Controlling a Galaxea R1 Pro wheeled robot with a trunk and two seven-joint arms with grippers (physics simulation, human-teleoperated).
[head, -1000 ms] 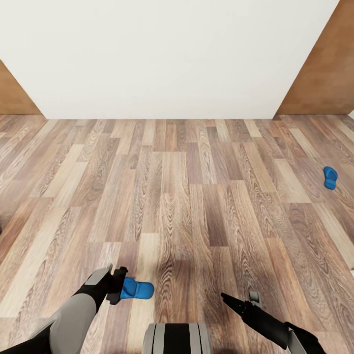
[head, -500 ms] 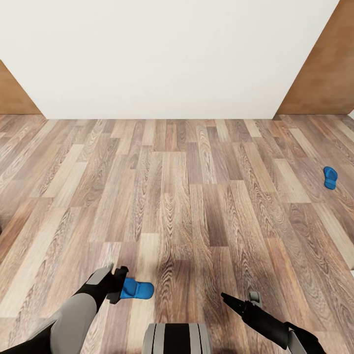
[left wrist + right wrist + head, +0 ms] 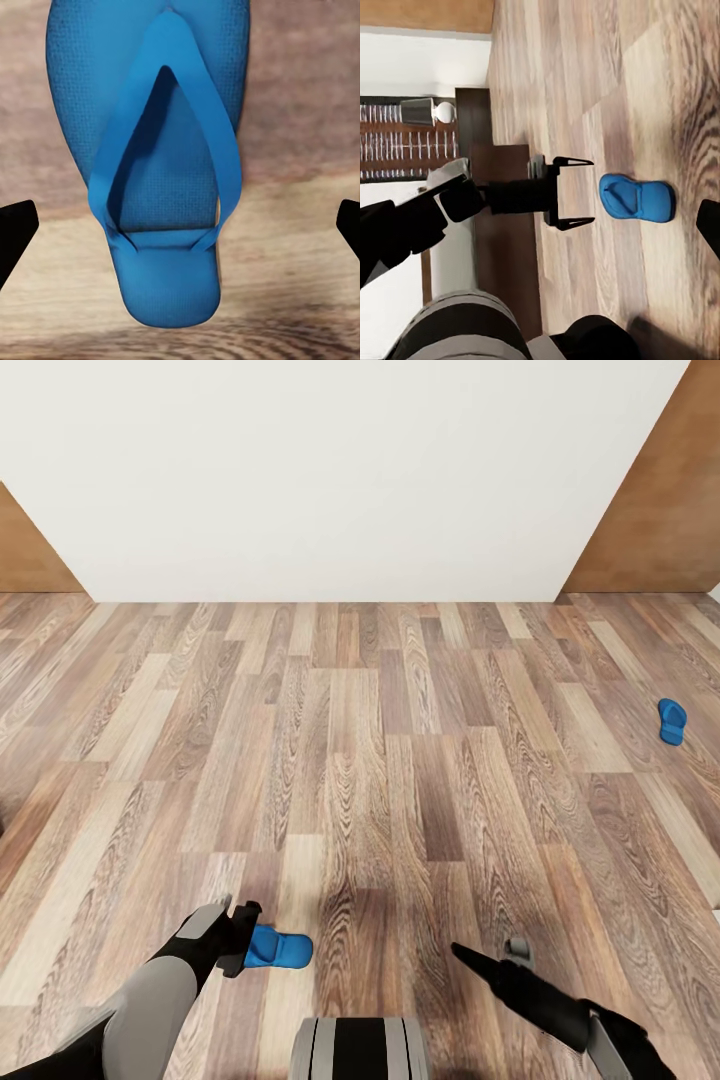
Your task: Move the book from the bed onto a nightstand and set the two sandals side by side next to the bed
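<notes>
One bright blue sandal (image 3: 280,948) lies flat on the wood floor just in front of my base. My left gripper (image 3: 243,940) is open at one end of it, a finger on each side. In the left wrist view the sandal (image 3: 161,150) lies close, between the two black fingertips (image 3: 15,236), which do not touch it. The right wrist view shows the left gripper (image 3: 577,191) open beside the sandal (image 3: 637,199). The second sandal (image 3: 672,720) lies far off at the right. My right gripper (image 3: 490,957) hovers open and empty above the floor.
A white wall (image 3: 340,470) closes the far side, with brown wooden doors (image 3: 660,500) at both ends. In the right wrist view a dark-brown nightstand (image 3: 474,120) with its lamp (image 3: 431,111) stands behind my left arm. Bare plank floor (image 3: 400,740) stretches between the sandals.
My right arm has shifted slightly to the right and its gripper sits a little higher in the picture. The left gripper and both sandals stay put.
</notes>
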